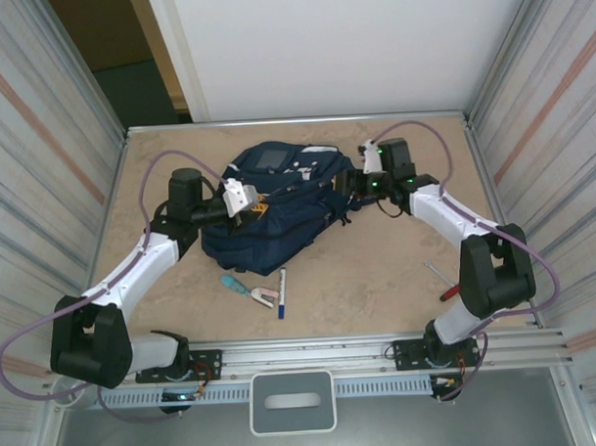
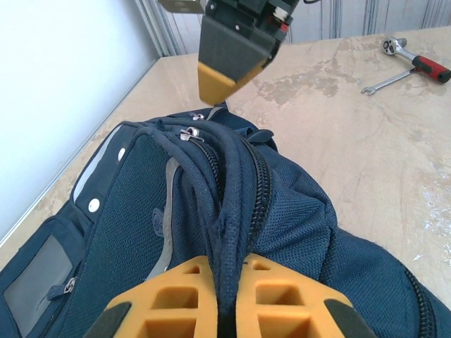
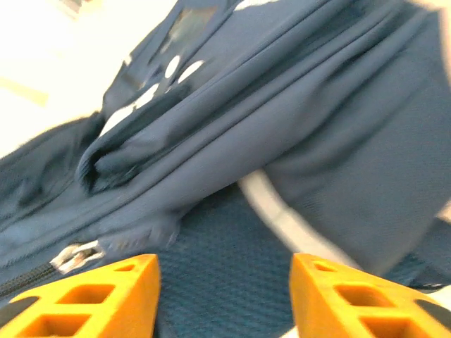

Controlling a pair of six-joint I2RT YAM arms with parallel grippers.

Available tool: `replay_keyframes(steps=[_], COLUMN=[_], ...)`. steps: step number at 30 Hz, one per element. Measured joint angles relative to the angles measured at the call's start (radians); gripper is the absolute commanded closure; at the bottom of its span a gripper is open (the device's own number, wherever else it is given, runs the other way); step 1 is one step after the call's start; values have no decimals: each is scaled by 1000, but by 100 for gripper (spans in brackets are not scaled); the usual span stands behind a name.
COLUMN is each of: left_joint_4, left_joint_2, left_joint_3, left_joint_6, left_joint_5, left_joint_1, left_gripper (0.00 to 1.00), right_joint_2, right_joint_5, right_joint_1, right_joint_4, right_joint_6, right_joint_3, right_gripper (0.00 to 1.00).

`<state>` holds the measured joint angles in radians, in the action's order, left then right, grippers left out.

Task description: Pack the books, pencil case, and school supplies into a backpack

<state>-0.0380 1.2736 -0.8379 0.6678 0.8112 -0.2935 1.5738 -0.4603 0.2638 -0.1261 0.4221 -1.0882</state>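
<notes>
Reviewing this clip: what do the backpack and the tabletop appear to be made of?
The backpack looks like matte navy woven synthetic fabric, with mesh-textured panels, stitched seams and zipper teeth visible. The tabletop looks like beige stone or a stone-patterned laminate, smooth and faintly glossy with mottled veining; the pictures cannot tell which.

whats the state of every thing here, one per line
backpack: lying on the table, fabric fold pinched
left gripper: jaws shut on the backpack
right gripper: jaws open, nothing held
marker: capped, lying outside the backpack
stapler: on the table, unpacked
ratchet wrench: on the table, untouched
</notes>
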Motion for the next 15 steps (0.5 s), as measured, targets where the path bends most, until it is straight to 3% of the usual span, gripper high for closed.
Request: replay_keyframes(steps=[3, 7, 13, 15], left_joint_4=[4, 4, 7, 7], left_joint_2=[0, 0, 0, 4], left_joint_3=[0, 0, 0, 0], left_joint_6=[-2, -5, -10, -10], left_joint_5=[1, 2, 4, 4], left_joint_1=[0, 0, -2, -3], left_gripper=[100, 100, 100, 100], right_joint_2=[11, 122, 310, 372], right_joint_5=[-40, -61, -41, -33], right_joint_1=[-49, -39, -9, -3], right_joint_4=[35, 35, 11, -8], right_joint_6=[81, 171, 257, 277], right_joint_3=[-7, -108, -291, -358], right_gripper=[30, 26, 26, 33])
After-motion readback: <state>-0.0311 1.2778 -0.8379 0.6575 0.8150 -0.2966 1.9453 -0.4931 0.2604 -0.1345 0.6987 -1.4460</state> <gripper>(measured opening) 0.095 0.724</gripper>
